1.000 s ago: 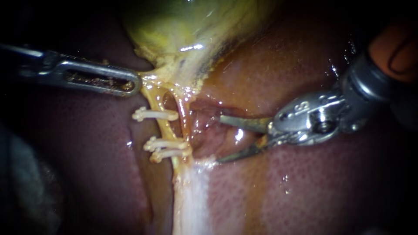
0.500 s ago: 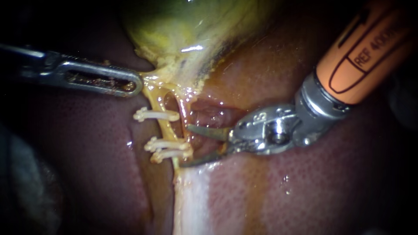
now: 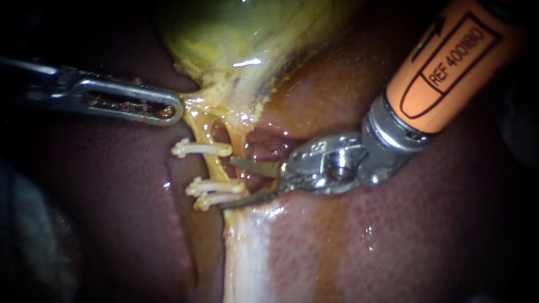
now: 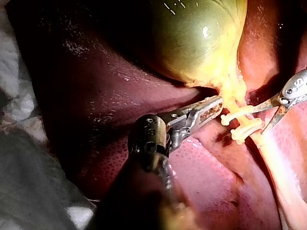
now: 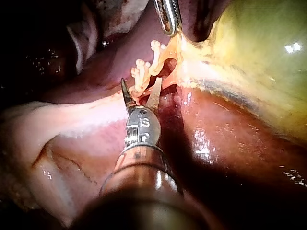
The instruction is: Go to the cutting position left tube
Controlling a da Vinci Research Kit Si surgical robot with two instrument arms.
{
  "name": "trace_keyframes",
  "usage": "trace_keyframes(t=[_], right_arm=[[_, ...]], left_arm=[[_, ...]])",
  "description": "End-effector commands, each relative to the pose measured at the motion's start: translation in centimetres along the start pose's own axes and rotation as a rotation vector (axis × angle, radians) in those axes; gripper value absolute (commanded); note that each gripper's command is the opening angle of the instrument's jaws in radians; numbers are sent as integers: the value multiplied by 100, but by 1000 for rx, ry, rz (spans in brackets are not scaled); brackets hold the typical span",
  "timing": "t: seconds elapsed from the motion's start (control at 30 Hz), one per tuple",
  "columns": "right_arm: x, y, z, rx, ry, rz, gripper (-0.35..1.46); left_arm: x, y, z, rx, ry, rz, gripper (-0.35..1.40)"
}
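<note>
Since the left tube (image 3: 212,167) seems to need tension: my left instrument (image 3: 168,109) clamps the gallbladder (image 3: 236,33) neck.
My right instrument (image 3: 225,183): blades parted, holding nothing, tips just beside that tube.
Aim: between its clips (image 3: 201,148).

The dark red liver (image 4: 96,105) lies on crumpled pale cloth (image 4: 29,182), and the yellow-green gallbladder (image 4: 196,38) rests on it.

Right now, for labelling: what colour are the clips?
Creamy white clips, clearest in the endoscope view.

Two instruments (image 3: 175,109) (image 3: 227,184), three clips (image 3: 201,148) (image 3: 216,185) (image 3: 220,198), two tubes (image 3: 212,165) (image 3: 240,148), one gallbladder (image 3: 241,33) and one liver (image 3: 393,235) show.
</note>
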Motion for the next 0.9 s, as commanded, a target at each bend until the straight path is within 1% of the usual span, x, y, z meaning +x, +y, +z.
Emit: trace_keyframes(t=[0.03, 0.13, 0.2, 0.37, 0.43, 0.5, 0.57, 0.63, 0.9], right_arm=[[-1, 2, 0, 8, 3, 5, 145], [-3, 8, 1, 24, 13, 12, 145], [-3, 12, 2, 39, 32, 9, 145], [-5, 18, 5, 74, 21, 8, 145], [-4, 18, 6, 89, 17, 8, 145], [-3, 17, 7, 108, 28, 14, 145], [0, 15, 10, 140, 61, 12, 143], [3, 14, 12, 164, 63, 17, 141], [15, 12, 31, 166, 60, 36, 141]], left_arm=[[0, 0, 0, 0, 0, 0, -35], [0, 0, 0, 0, 0, 0, -35], [0, 0, 0, 0, 0, 0, -35], [0, 0, 0, -2, -2, 0, -35], [0, 0, 0, -2, -2, 0, -35], [0, 0, 0, -2, -2, 0, -35], [0, 0, 0, -2, -2, 0, -35], [0, 0, 0, -2, -2, 0, -35], [0, 0, 0, -2, -2, 0, -35]])
